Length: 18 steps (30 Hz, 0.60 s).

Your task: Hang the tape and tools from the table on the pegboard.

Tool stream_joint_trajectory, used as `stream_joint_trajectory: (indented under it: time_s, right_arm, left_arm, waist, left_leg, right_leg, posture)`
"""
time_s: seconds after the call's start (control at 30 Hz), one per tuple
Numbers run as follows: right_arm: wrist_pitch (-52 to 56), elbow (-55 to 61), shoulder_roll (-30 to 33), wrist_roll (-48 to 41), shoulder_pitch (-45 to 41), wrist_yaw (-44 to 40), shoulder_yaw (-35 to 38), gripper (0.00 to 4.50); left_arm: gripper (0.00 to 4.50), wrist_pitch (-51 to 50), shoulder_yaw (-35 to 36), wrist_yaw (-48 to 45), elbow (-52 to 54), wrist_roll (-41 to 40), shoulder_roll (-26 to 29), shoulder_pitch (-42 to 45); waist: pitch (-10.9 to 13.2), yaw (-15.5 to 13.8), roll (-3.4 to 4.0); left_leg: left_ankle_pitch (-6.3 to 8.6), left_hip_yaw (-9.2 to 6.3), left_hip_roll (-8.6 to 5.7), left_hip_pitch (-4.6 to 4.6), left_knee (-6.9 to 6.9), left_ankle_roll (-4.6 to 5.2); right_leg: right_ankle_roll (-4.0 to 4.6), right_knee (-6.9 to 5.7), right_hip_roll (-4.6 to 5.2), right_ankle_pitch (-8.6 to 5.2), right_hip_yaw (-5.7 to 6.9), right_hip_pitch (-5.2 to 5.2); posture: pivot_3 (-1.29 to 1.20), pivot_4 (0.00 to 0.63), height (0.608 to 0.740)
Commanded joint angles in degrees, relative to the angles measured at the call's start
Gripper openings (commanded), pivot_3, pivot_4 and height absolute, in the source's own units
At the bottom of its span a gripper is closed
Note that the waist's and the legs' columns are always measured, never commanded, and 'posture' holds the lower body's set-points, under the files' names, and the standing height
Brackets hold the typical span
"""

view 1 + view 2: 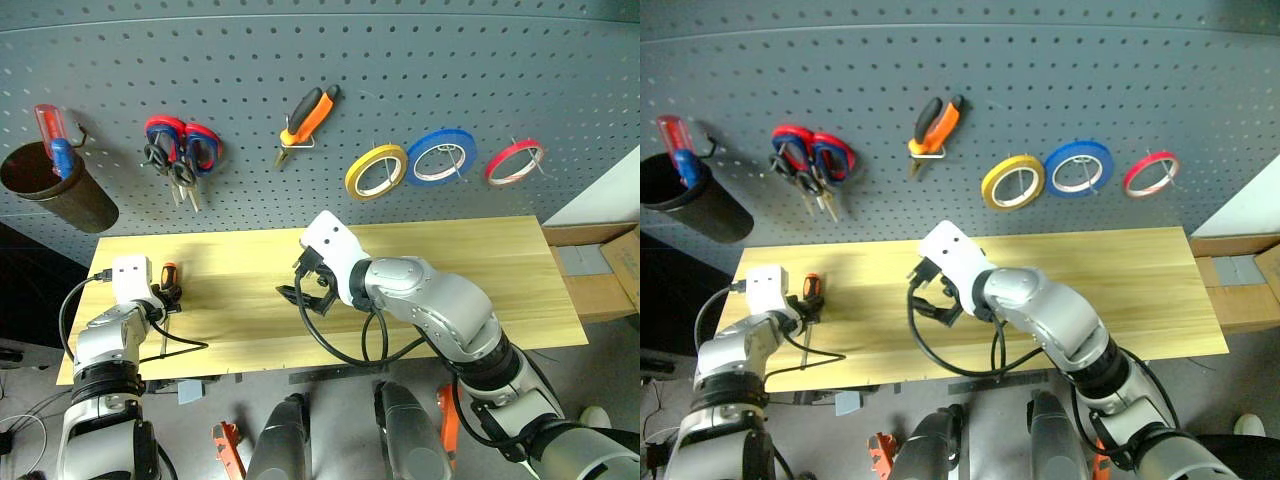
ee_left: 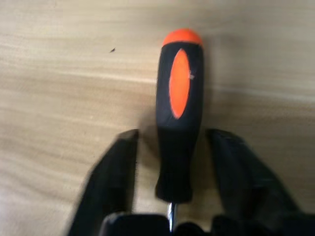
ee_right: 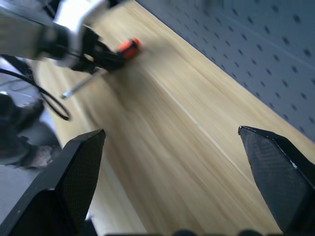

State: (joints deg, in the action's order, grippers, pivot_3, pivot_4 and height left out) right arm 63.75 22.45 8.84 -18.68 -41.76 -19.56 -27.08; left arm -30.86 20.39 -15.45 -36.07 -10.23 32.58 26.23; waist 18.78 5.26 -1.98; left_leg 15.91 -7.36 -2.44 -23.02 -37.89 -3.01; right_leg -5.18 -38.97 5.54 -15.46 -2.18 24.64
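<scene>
The screwdriver (image 1: 170,274), with an orange-and-black handle (image 2: 179,113), lies on the light wooden table (image 1: 450,280) near its left end. My left gripper (image 1: 165,297) is down at it, its black fingers (image 2: 118,172) on either side of the handle's front with narrow gaps showing. My right gripper (image 1: 305,290) hovers wide open and empty over the table's middle. On the dark grey pegboard (image 1: 450,70) hang the yellow tape (image 1: 376,171), the orange-and-black pliers (image 1: 306,118) and the black-handled scissors (image 1: 181,175).
The red-and-blue scissors (image 1: 190,138), a blue tape roll (image 1: 441,155) and a red tape roll (image 1: 514,162) also hang on the board. A brown cup (image 1: 55,190) at far left holds a red-and-blue screwdriver (image 1: 55,140). Cardboard boxes (image 1: 600,270) stand past the table's right end.
</scene>
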Motion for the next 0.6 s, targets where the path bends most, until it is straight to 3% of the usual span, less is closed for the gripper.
stream_joint_trajectory:
  time_s: [0.03,0.07,0.3,0.5,0.6]
  right_arm:
    - [-7.04,3.60,1.06,0.51,-0.57,-3.80,-0.93,4.50]
    - [-9.55,3.78,1.43,0.74,-0.43,-4.98,-0.95,4.50]
    - [-20.91,3.99,3.31,1.81,-0.83,-12.29,-1.21,4.50]
    - [-25.98,3.52,4.52,2.19,-0.51,-17.22,-1.66,4.50]
    - [-27.72,3.75,5.52,2.06,-0.56,-19.48,-0.98,4.50]
  left_arm:
    - [0.83,0.16,-0.41,-0.04,-1.78,0.32,0.39,-1.21]
    - [0.66,0.29,-0.39,-0.10,-1.70,0.27,0.42,-1.36]
    - [0.66,-2.71,1.57,0.18,5.54,-1.79,0.14,-5.34]
    - [0.66,-4.63,3.63,1.92,19.33,-3.98,-0.93,-11.91]
    - [0.66,-2.42,6.82,3.27,34.16,-5.71,-3.34,-18.59]
  waist:
    - [0.02,0.05,0.02]
    - [0.02,0.05,0.02]
    - [0.02,0.49,0.01]
    - [0.00,0.58,-0.02]
    - [-0.12,0.42,-0.22]
  left_leg:
    - [0.00,0.02,0.00,0.00,0.00,0.00]
    - [0.00,0.03,-0.01,0.00,0.00,0.00]
    - [0.03,0.06,0.04,0.01,0.01,-0.05]
    - [0.08,-0.01,0.13,-0.02,0.03,-0.13]
    - [0.09,-0.01,0.18,-0.13,0.02,-0.16]
  right_leg:
    - [0.00,0.00,0.00,0.00,0.00,0.01]
    - [0.00,0.01,0.00,0.00,-0.01,0.01]
    - [0.00,0.02,0.01,0.00,-0.03,0.02]
    - [0.00,0.08,0.03,0.00,-0.03,0.08]
    - [0.00,0.09,0.08,0.01,-0.04,0.25]
  posture:
    - [-0.13,0.403,0.740]
    - [-0.12,0.401,0.740]
    - [-0.11,0.369,0.740]
    - [-0.10,0.333,0.740]
    - [-0.08,0.312,0.740]
